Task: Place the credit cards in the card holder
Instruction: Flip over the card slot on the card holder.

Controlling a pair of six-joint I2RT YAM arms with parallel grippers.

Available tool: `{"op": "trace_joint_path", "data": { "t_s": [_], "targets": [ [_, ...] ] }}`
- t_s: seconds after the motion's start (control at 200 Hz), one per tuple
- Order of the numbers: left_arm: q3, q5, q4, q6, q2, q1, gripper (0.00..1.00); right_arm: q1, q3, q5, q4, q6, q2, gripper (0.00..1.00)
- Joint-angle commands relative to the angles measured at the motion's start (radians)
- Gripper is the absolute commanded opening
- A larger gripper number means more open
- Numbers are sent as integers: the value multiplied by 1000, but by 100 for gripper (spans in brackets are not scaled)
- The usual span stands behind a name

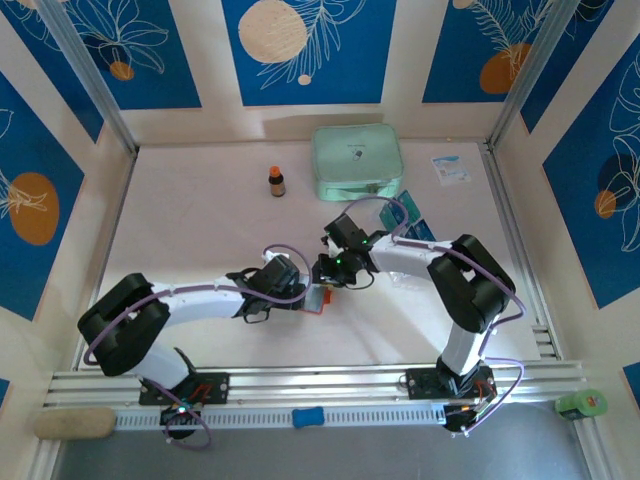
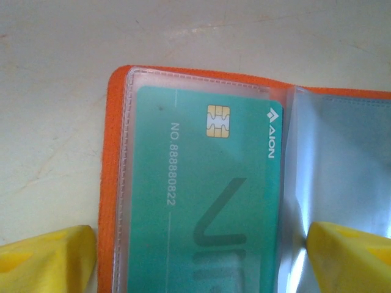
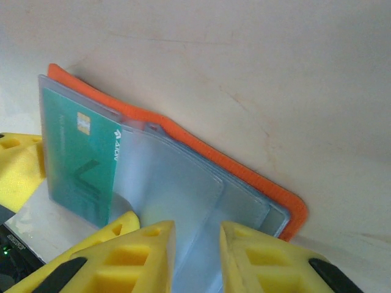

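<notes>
Orange fabric edges the card holder [image 2: 116,152], which lies open on the pale tabletop [image 2: 55,91] at mid-table, between the two wrists. In its left clear sleeve sits a teal credit card [image 2: 201,201] with a gold chip. White print on the card reads "AION" beside a small diamond logo and, along its length, "NO.888880822". Below that are large darker letters, cut off and unreadable.

The left fingers [image 2: 195,244] are spread wide, one yellow tip at the holder's outer edge and the other over the inner sleeves. They are clamped on the holder.

The right fingers [image 3: 197,235] stand a narrow gap apart at the holder's near side, with the clear sleeves [image 3: 177,183] running down towards the gap. Whether the fingers touch a sleeve cannot be told.

From above, the left arm [image 1: 190,298] lies low and stretched rightward from its base. The right arm [image 1: 465,285] is folded at the elbow, its forearm coming back leftward. More credit cards [image 1: 418,226] lie just beside that forearm.
</notes>
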Motion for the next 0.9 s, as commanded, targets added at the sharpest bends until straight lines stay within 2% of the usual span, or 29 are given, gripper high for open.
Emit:
{"op": "trace_joint_path", "data": {
  "t_s": [0.0, 0.35, 0.895],
  "targets": [
    [-33, 30, 15, 3, 8, -9, 89, 6, -9, -3, 18, 24, 27, 26],
    [-41, 31, 25, -2, 5, -8, 89, -3, 26, -24, 18, 9, 80, 26],
    [-40, 31, 27, -4, -1, -8, 89, -35, 10, -163, 125, 61, 82, 24]
  ]
}}
